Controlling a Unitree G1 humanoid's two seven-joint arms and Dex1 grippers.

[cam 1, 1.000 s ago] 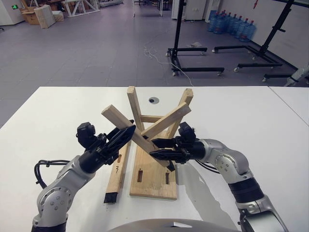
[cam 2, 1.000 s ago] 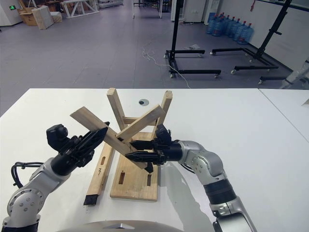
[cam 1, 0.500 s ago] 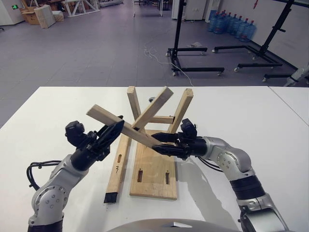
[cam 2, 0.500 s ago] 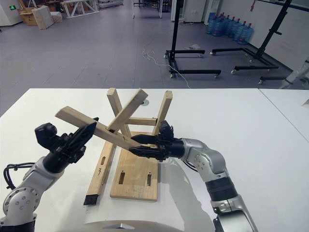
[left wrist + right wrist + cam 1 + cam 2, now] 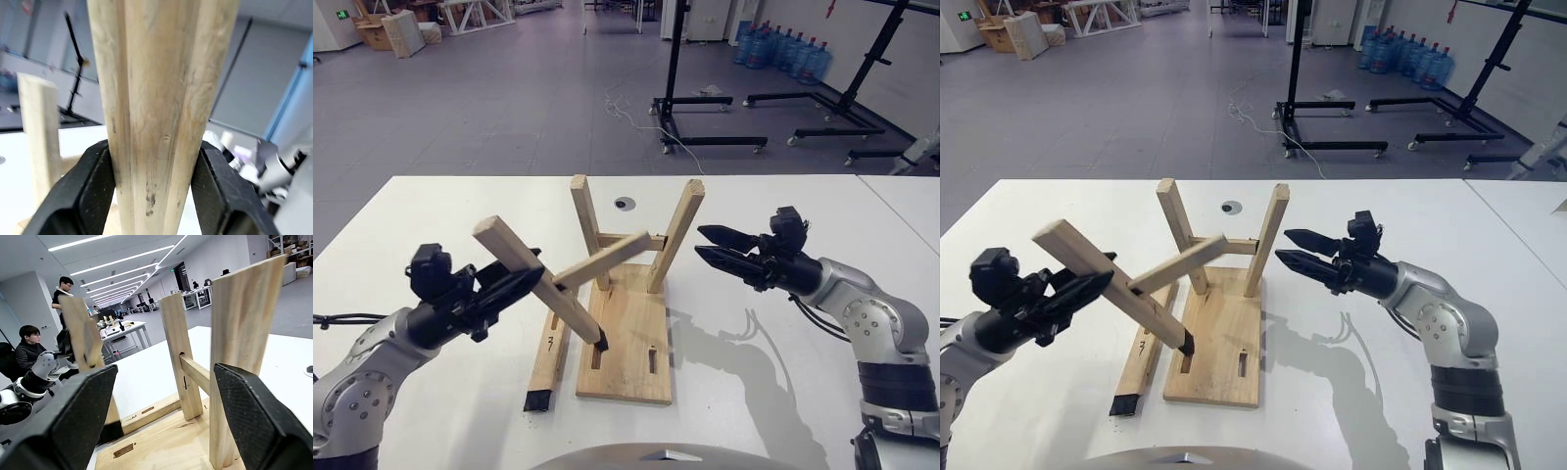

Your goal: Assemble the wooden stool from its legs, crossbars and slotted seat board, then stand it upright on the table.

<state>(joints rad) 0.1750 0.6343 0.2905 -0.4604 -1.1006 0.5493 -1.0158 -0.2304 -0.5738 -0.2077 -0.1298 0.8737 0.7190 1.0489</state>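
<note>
The left gripper (image 5: pixel 530 276) clamps a tilted pale wooden leg with a black foot cap (image 5: pixel 568 307), its capped end low over the flat slotted wooden seat board (image 5: pixel 626 377). 2 joined upright legs (image 5: pixel 585 225) stand on that board. The right gripper (image 5: pixel 699 241) hovers just beside them, jaws apart and empty. A spare wooden leg (image 5: pixel 546 357) lies alongside on the white table (image 5: pixel 783 206).

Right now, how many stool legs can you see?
4. Two upright legs in the board, a held leg in the left tool, a flat leg on the table left of the board.

Faint "7" on lying leg (image 5: pixel 549 358)
</note>
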